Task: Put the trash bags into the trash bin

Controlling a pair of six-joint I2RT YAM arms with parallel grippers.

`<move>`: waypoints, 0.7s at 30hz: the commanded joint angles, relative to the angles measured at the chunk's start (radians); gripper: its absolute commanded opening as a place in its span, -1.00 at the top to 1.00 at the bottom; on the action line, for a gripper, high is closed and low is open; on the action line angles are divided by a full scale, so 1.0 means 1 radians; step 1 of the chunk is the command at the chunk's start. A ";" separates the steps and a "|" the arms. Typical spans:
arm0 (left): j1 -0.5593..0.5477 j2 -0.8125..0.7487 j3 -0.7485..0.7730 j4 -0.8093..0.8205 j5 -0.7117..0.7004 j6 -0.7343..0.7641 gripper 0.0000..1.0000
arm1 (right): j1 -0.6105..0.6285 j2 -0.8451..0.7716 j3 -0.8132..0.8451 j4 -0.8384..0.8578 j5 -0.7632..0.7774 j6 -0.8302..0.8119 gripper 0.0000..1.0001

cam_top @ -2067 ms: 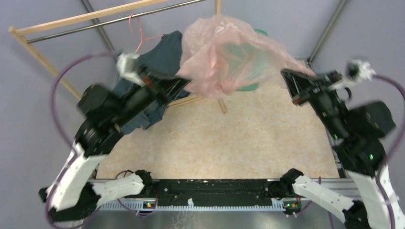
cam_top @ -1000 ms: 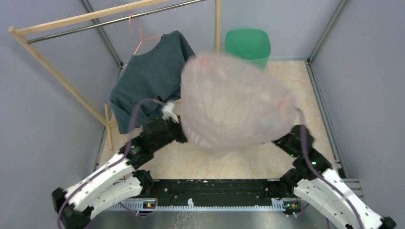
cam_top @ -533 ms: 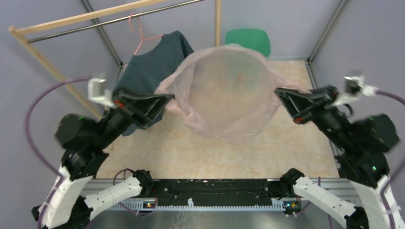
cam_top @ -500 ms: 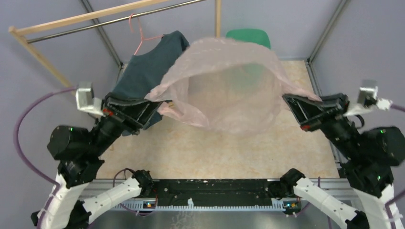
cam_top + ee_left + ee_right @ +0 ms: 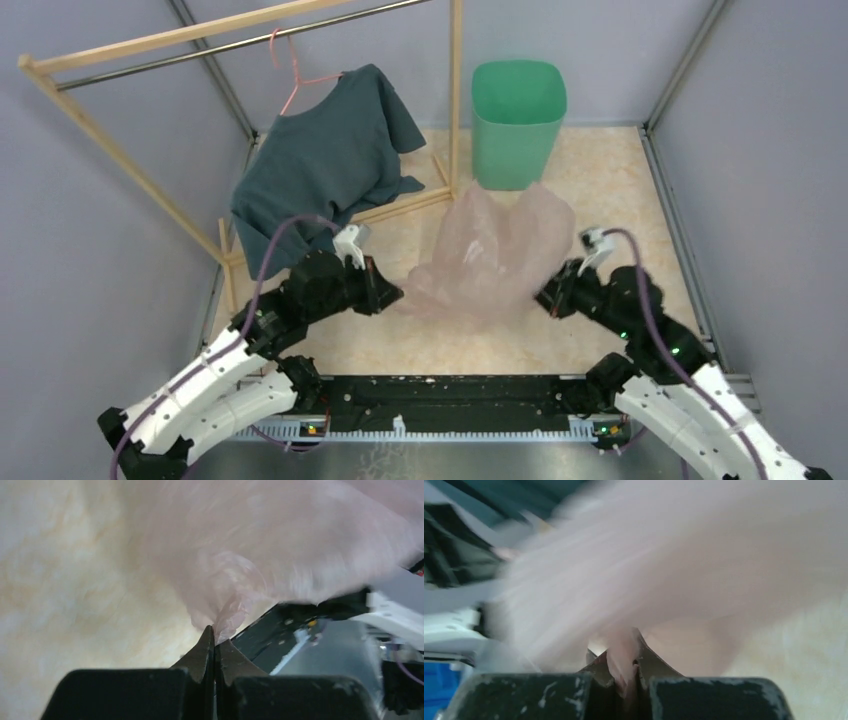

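**mk_bots:** What are the grippers actually doing here?

**yam_fan:** Both are pinched fully closed on plastic film. The left gripper [image 5: 214, 630] has its jaws pressed flat together, with a twisted corner of the pale-pink trash bag [image 5: 495, 255] caught right at the tips. Same deal for the right gripper [image 5: 624, 652]: its jaws are clamped on a bunched fold of the pink plastic. That wrist view is pretty blurry though.

**mk_bots:** And where's the bag sitting?

**yam_fan:** From the top camera it's held crumpled in the air above the beige table [image 5: 620, 180], strung between the two grippers. The left one is at the bag's 8 o'clock edge and the right one at about 4 o'clock. Both arms are low and folded in toward the middle.

The mint-green trash bin [image 5: 515, 150] stands upright at the bag's 12 o'clock. The bag is wholly outside it, with its far edge just beside the bin's base. Can't tell if they touch.

Over at 10 o'clock a dark teal shirt [image 5: 320, 165] hangs on a pink hanger [image 5: 290, 80] from a wooden clothes rack [image 5: 130, 45].
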 commanded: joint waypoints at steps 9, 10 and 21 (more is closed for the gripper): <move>-0.001 -0.064 0.206 0.034 -0.099 -0.049 1.00 | -0.004 0.149 0.351 0.012 0.043 -0.112 1.00; 0.000 -0.084 0.133 0.037 -0.087 -0.077 1.00 | -0.003 0.136 0.284 0.016 0.034 -0.086 1.00; -0.001 -0.093 0.408 -0.079 -0.063 0.022 1.00 | -0.004 0.183 0.493 -0.076 0.056 -0.195 1.00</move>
